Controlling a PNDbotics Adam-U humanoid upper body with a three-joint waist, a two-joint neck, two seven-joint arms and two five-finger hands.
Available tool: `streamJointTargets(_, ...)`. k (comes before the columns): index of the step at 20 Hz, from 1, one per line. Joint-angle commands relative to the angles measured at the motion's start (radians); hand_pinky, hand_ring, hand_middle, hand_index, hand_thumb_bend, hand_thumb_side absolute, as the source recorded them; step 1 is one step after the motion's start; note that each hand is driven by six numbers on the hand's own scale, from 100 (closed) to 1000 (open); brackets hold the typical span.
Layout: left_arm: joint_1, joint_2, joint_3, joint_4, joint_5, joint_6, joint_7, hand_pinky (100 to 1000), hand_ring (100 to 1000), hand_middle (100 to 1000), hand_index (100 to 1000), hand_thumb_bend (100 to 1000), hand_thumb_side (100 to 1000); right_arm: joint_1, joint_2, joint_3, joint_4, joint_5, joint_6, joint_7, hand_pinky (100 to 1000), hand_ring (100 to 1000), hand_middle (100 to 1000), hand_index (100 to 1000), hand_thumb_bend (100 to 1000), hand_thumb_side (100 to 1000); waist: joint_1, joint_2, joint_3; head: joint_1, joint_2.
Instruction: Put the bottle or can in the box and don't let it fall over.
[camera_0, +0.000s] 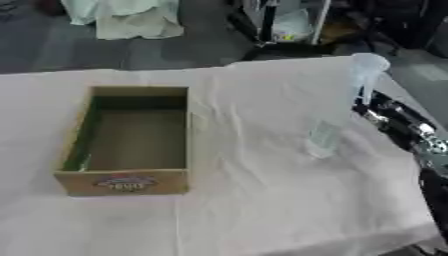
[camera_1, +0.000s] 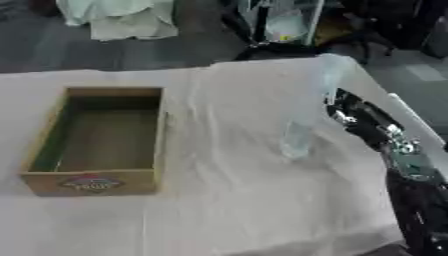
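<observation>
Bottle (camera_0: 341, 107) — clear, tall, leaning — stands on the cloth-covered bench (camera_0: 254, 210), touching the right robot hand (camera_1: 350, 115) at its upper part; whether the fingers close round it cannot be told. Open cardboard box (camera_0: 131, 140) sits well to that hand's left.

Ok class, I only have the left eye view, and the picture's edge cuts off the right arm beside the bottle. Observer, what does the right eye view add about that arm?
Observer: More of the right arm shows there. Below the right hand, which is by the bottle, it runs down to the lower right corner.
Operator: And does the left hand show there?
Observer: No. The side by the box shows only the cloth, so the left hand is in neither view.
</observation>
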Motion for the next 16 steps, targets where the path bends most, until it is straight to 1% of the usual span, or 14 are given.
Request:
streamJointTargets(1,-0.009,0.018,0.006,-0.011,0.004,-0.001,-0.002,1000,1000,1000,773,101,811,-0.016,-0.022,-0.003,-0.028,0.010,0.008,-0.004,1000,1000,1000,1000,100,470,0.002,-0.009,0.001,-0.002,-0.013)
streamJointTargets(6,-0.010,0.017,0.006,-0.011,0.004,-0.001,-0.003,1000,1000,1000,773,101,811,-0.020,-0.016,-0.004,-0.039,0.016,0.018,-0.010,1000,1000,1000,1000,100,470,0.002,-0.008,0.003,-0.003,-0.015)
streamJointTargets(16,-0.011,0.017,0.006,-0.011,0.003,0.000,-0.003,1000,1000,1000,773,100,811,-0.005,-0.019,-0.004,-0.053,0.000,0.027,-0.010,1000,1000,1000,1000,100,470,0.002,-0.006,0.004,-0.004,-0.020)
